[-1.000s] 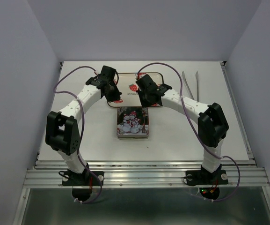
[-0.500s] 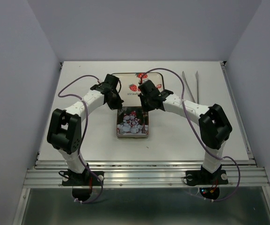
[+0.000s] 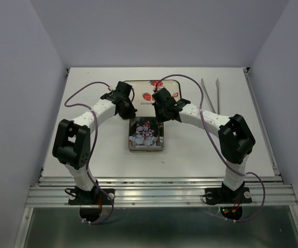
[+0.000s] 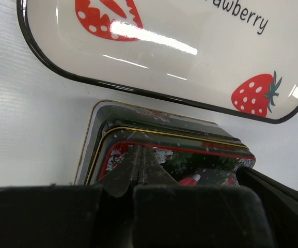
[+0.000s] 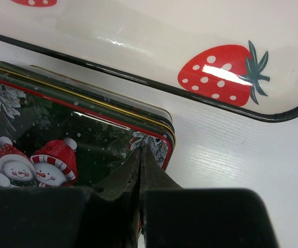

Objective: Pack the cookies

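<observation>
No cookies show in any view. A dark green tin (image 3: 146,134) with a snowman lid lies closed at the table's middle. My left gripper (image 3: 129,112) is shut and empty, its tips over the tin's far left corner (image 4: 138,150). My right gripper (image 3: 161,114) is shut and empty, its tips over the tin's far right corner (image 5: 140,151). The snowman lid (image 5: 45,139) fills the lower left of the right wrist view. Whether the tips touch the lid I cannot tell.
A white strawberry-printed tray with a black rim (image 3: 150,82) lies just behind the tin; it also shows in the left wrist view (image 4: 154,57) and the right wrist view (image 5: 138,36). Metal tongs (image 3: 210,95) lie at the back right.
Both grippers have come back from over the tray toward the tin's far corners. The tray, covered by them before, now shows further back. Little moved in the last half second.
</observation>
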{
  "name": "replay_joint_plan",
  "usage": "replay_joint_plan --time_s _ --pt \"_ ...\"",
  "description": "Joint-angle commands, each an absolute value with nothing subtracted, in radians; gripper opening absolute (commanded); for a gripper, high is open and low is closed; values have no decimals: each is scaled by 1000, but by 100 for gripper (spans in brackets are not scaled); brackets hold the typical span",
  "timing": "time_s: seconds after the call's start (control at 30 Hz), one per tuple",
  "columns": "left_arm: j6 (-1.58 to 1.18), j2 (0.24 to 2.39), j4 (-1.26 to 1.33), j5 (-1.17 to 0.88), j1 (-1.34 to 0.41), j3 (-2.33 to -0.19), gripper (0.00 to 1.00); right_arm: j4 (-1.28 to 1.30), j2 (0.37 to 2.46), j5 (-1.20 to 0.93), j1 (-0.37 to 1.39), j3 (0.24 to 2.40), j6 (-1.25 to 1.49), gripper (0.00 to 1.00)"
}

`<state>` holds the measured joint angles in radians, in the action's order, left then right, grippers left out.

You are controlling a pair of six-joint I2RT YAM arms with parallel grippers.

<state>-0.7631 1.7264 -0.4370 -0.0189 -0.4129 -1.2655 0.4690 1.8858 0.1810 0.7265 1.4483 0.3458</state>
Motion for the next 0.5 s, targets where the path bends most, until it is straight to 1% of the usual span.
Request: replay_joint_plan --time_s 0.0,0.3,0.37,0.47 --pt "-756 1795 -511 45 -416 -1206 0 495 1950 147 726 1407 405 1" --pt "-775 1804 -512 43 -414 -1134 0 512 1962 100 726 1350 423 1" --pt "-773 1796 -505 41 -416 -1120 0 523 1948 95 726 1367 417 4" --pt "-775 1792 -514 37 -416 -1112 0 534 1925 58 726 1413 393 11"
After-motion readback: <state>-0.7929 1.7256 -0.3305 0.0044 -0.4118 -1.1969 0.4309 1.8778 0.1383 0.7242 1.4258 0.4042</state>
